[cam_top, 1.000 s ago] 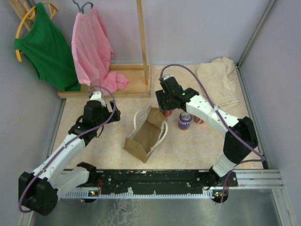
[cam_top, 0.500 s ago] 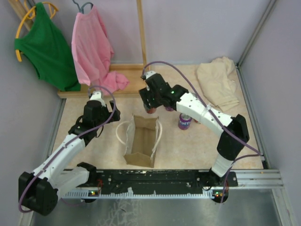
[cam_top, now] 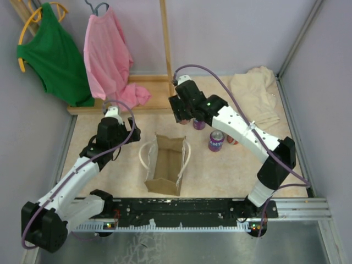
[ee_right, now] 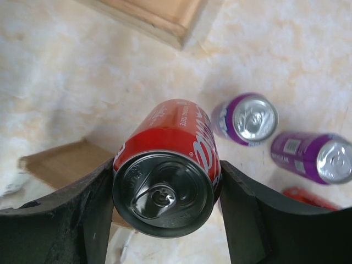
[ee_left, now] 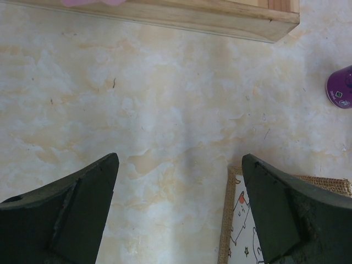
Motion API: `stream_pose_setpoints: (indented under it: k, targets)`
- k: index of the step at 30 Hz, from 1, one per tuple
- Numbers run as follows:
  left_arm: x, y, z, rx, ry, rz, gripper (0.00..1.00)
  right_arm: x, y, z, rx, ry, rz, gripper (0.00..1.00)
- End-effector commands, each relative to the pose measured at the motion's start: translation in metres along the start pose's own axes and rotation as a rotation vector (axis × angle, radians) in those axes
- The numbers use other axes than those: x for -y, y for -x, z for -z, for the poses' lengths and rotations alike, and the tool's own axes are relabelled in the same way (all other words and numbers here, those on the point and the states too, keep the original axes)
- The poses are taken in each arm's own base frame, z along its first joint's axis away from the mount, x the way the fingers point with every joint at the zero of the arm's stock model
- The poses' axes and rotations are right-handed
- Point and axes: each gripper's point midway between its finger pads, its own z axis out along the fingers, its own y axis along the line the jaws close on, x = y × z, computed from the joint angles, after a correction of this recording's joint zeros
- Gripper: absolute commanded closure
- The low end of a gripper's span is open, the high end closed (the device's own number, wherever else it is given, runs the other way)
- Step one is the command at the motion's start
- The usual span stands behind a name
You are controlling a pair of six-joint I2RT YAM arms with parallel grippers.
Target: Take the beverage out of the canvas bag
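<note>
The canvas bag (cam_top: 165, 165) stands on the table between the arms, mouth open, pale handles at both sides. Its edge shows in the left wrist view (ee_left: 234, 220) and in the right wrist view (ee_right: 60, 162). My right gripper (cam_top: 184, 115) is shut on a red beverage can (ee_right: 181, 126) and holds it in the air beyond the bag, near the wooden base. In its wrist view the gripper (ee_right: 166, 170) has a finger on each side of the can. My left gripper (ee_left: 179, 159) is open and empty above bare table, left of the bag.
Two purple cans (cam_top: 199, 124) (cam_top: 215, 141) and a red can (cam_top: 232, 140) stand right of the bag. A wooden rack base (cam_top: 148, 99) with pink and green garments is at the back. A beige cloth (cam_top: 256, 96) lies back right.
My right gripper lifted the red can out of the bag toward the back, then shifted slightly right. The bag swung from tilted to square. The left arm has not moved.
</note>
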Motion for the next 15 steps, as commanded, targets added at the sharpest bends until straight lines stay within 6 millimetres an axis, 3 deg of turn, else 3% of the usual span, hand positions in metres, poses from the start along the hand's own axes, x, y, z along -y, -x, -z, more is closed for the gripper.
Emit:
stream_pose_setpoints:
  k: [1,7,15]
  targets:
    - [0.006,0.011,0.004,0.034,-0.025,0.010,0.00,0.032,0.002,0.012,0.054,-0.087,-0.102,1.00]
    - [0.007,0.006,0.002,0.022,-0.029,0.014,0.00,0.050,-0.025,0.004,0.010,-0.100,-0.143,1.00]
    - [0.007,0.007,0.001,0.020,-0.029,0.013,0.00,0.042,-0.046,-0.021,-0.050,-0.074,-0.129,1.00]
